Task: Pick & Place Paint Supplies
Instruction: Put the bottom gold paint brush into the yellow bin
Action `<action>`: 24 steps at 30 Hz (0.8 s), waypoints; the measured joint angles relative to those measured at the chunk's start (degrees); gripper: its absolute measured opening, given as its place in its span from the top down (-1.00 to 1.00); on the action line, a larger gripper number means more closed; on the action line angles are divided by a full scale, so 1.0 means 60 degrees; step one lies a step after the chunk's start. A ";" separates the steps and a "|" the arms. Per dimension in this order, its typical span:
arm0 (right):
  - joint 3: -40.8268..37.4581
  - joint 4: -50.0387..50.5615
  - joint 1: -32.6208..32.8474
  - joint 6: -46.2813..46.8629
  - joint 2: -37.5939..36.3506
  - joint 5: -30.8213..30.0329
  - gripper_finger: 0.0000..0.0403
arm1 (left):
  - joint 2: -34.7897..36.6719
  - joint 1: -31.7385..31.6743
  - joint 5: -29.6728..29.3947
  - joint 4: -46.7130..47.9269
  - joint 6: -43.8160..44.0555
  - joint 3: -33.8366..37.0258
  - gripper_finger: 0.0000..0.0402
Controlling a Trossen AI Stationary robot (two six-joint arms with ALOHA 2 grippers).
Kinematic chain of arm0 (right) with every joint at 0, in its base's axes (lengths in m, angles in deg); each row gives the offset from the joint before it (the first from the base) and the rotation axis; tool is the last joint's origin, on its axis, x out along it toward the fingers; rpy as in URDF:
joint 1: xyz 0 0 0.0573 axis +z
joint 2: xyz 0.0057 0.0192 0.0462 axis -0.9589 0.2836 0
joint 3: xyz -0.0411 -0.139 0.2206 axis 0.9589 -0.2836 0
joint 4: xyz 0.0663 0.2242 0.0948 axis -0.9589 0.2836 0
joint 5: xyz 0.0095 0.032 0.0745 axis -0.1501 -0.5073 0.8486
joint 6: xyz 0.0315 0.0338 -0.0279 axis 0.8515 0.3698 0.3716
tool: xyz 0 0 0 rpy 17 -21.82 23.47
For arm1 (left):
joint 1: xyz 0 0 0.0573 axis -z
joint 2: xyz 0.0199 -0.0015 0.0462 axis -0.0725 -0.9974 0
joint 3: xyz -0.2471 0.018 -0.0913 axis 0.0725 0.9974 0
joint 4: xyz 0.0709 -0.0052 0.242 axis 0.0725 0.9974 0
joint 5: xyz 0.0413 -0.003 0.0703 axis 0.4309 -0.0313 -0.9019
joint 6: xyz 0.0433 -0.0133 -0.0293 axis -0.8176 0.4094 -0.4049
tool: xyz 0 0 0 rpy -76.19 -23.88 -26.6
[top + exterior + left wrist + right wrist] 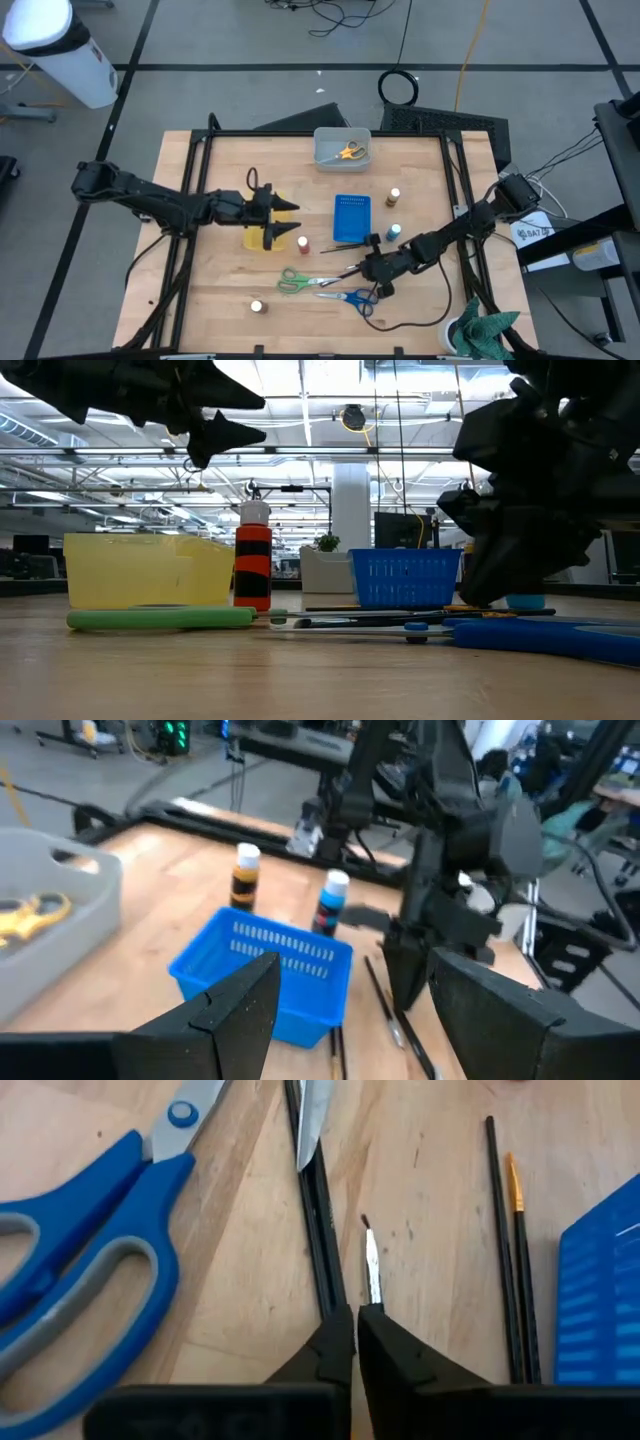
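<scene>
My right gripper (356, 1330) is low at the table (375, 268), shut on a thin brush (372, 1270) between the blue scissors (352, 297) and the blue tray (351, 217). More dark brushes (512, 1250) lie flat beside it. My left gripper (290, 220) hangs open above the yellow tray (258, 236), touching nothing. Green scissors (293, 281) lie flat on the wood. Bottles stand upright: one red, one blue, two brown, all with white tops. Yellow scissors (350, 152) lie in the grey bin. My right gripper pinches the thin brush between its two fingers, just behind the silver ferrule (372, 1285). The fingers lie along the brush, and its short tip (365, 1222) sticks out past them. Whether the brush is off the wood cannot be told.
The grey bin (322, 158) sits at the table's far edge. A second dark brush (318, 1210) runs close beside my right fingers, next to a scissor blade (312, 1120). A cable loops on the near right of the table (420, 322). Bare wood lies near left.
</scene>
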 joint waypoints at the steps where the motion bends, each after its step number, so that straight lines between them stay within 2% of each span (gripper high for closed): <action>1: 0.0000 0.0006 0.0021 -0.0021 0.0000 -0.0015 0.99 | -0.0185 0.0055 0.0000 -0.0143 0.0072 0.0000 -0.33; 6: 0.0000 0.0129 0.0050 -0.0107 0.0000 0.0010 1.00 | -0.0953 0.0151 -0.0016 -0.0854 0.0407 0.0000 -0.33; 11: 0.0000 0.0763 0.0050 -0.0244 -0.0003 0.0074 1.00 | -0.1377 0.0148 -0.0015 -0.0928 0.0752 0.0000 -0.33; 18: 0.0011 0.0686 0.0043 -0.0240 -0.0025 0.1030 1.00 | -0.1886 0.0184 0.0084 -0.0944 0.1454 0.0000 -0.33; 24: 0.0004 0.0754 0.0070 -0.0212 -0.0137 0.0981 1.00 | -0.2014 0.0391 0.0084 -0.1045 0.0732 -0.0095 -0.33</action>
